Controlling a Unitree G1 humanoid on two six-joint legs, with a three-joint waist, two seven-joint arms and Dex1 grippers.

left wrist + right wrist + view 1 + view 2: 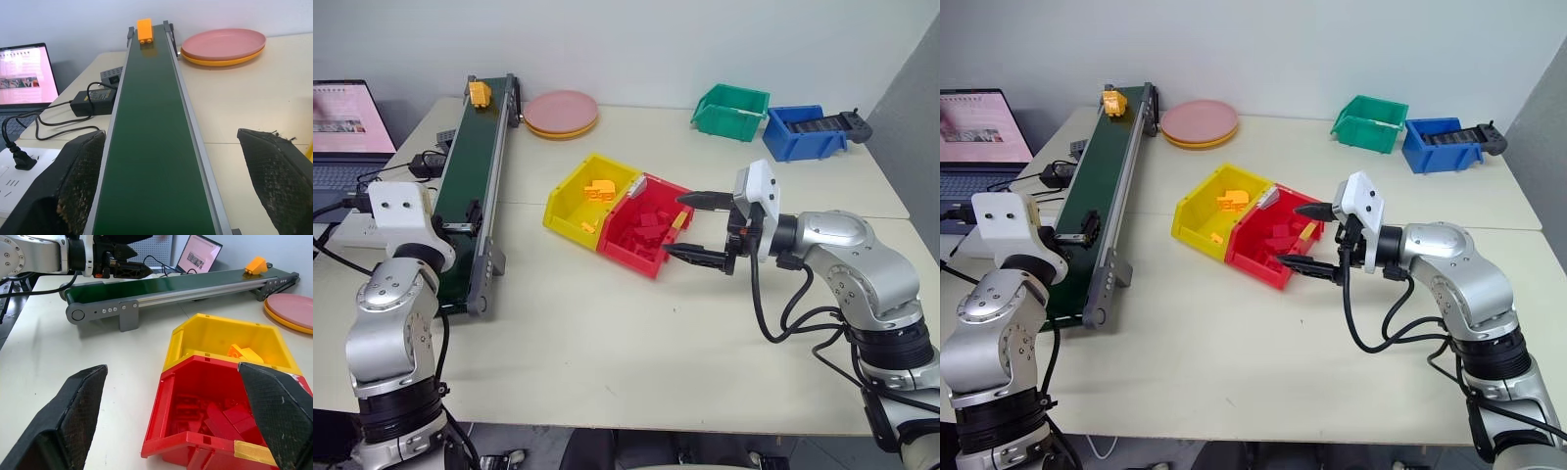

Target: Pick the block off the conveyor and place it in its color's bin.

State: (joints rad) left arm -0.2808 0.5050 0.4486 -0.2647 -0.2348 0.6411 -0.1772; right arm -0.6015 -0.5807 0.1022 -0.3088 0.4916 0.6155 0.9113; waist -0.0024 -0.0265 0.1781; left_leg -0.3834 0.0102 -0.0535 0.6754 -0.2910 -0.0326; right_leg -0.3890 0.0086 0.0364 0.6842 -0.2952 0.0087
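Bright, even overhead light; soft shadows under bins; sharp focus, no glare.

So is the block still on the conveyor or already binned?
On the conveyor: the block sits at its far end.

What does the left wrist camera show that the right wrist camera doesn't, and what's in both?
Left wrist view: a power adapter with its cables beside the conveyor, and the open left gripper.

Right wrist view: the yellow bin, the red bin of red bricks, and the open right gripper.

Both: the conveyor, the orange block at its far end, the pink plate, the laptop.
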